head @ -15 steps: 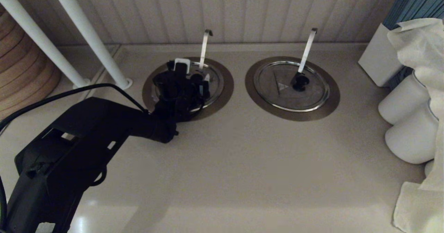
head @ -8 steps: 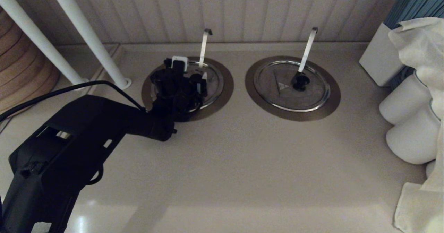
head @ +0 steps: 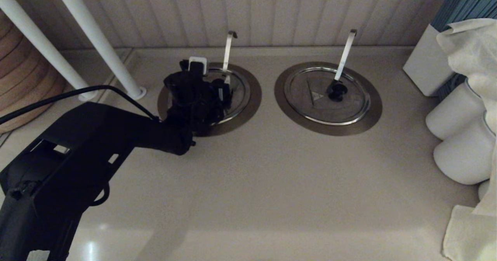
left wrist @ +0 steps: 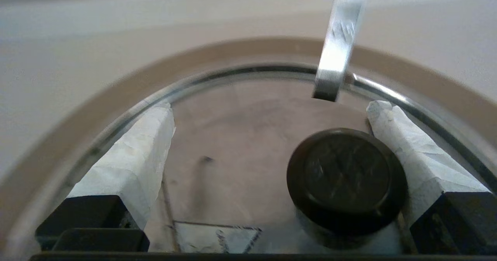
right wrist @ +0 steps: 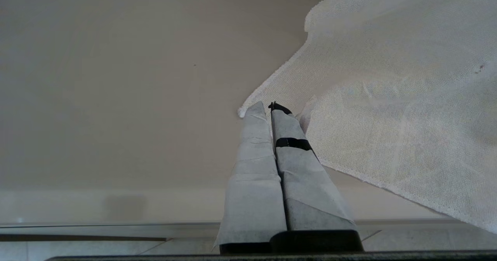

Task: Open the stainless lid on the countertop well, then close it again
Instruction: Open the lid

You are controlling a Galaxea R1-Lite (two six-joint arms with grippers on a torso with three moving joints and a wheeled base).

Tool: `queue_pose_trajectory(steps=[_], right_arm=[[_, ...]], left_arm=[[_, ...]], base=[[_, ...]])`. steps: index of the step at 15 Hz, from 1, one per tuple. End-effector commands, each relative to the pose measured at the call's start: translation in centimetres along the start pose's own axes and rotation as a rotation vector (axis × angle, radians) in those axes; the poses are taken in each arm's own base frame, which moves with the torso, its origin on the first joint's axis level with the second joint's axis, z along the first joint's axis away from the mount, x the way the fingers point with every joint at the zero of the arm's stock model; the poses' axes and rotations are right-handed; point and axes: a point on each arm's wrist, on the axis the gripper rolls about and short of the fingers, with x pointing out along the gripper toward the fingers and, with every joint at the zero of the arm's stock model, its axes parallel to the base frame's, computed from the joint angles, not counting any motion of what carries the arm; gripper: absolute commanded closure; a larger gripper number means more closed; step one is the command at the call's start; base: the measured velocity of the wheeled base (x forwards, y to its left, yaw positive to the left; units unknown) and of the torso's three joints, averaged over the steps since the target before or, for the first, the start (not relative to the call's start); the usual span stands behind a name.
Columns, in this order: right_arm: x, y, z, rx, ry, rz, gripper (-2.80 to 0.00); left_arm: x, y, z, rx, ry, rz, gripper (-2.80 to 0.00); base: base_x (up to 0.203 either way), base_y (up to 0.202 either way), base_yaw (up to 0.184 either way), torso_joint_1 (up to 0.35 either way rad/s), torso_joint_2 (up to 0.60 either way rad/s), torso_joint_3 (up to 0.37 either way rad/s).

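The left gripper has its fingers spread over the lid, one touching the black knob. The lid lies flat in the well near the counter's back edge. The right gripper, fingers pressed together, hangs beside a cloth.

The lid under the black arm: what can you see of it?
The lid is a round, flat disc of clear glass with a raised rim and a black knob, seated level in its well. A slim handle rises past its far edge. The open left gripper straddles the knob, one finger right beside it.
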Motion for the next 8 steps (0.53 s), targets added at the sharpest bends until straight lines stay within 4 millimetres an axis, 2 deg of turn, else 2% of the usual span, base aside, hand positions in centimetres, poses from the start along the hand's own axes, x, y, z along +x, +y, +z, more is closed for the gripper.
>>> queue_pose_trajectory(steps=[1,8], right_arm=[[0.0,0.0,0.0,0.0,0.0,0.001,0.0],[0.0,0.0,0.0,0.0,0.0,0.001,0.0]], left_arm=[[-0.23,0.33,1.64,-0.011,-0.036,0.008,-2.8],[-0.23,1.12,2.61,-0.014,-0.055,0.022,-2.8]], base=[[0.0,0.0,0.0,0.0,0.0,0.0],[0.0,0.0,0.0,0.0,0.0,0.0]])
